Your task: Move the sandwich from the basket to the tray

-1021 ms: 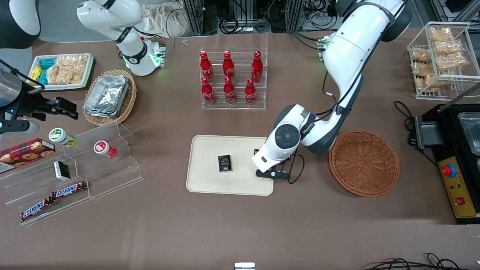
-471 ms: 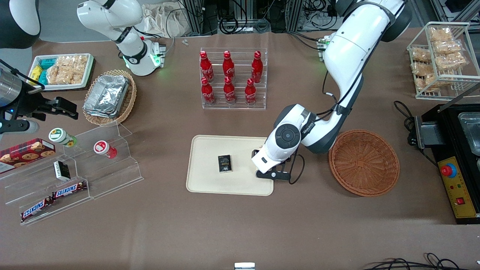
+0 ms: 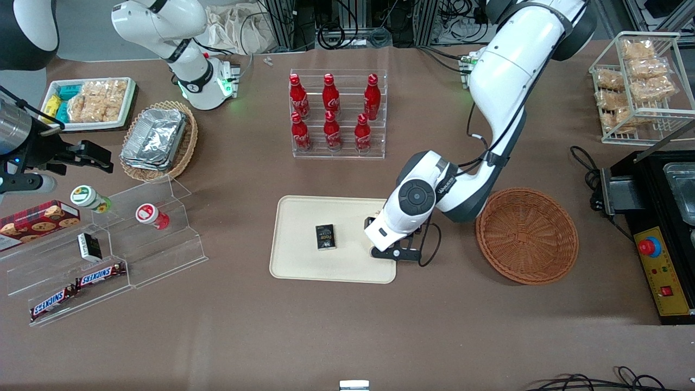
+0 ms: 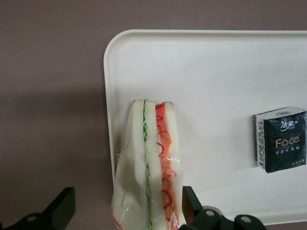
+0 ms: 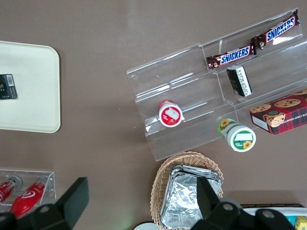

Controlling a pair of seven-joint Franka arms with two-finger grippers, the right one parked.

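Observation:
The sandwich [image 4: 153, 158], a wrapped wedge of pale bread with a green and red filling edge, stands on the cream tray [image 4: 216, 72] close to its rim. My left gripper [image 4: 127, 203] is open around it: one finger is next to the wrap, the other stands well clear over the table. In the front view the gripper [image 3: 392, 248] hangs over the tray [image 3: 304, 260] at its end nearest the reddish-brown wicker basket [image 3: 526, 236], which holds nothing. My wrist hides the sandwich there.
A black "Face" packet [image 3: 325, 237] lies mid-tray, also in the wrist view [image 4: 280, 139]. A clear rack of red bottles [image 3: 336, 114] stands farther from the front camera than the tray. Clear stepped shelves with snacks [image 3: 108, 244] lie toward the parked arm's end.
Hardly anything: my left hand has shifted very slightly over the tray's end; the tray, packet and basket have not moved.

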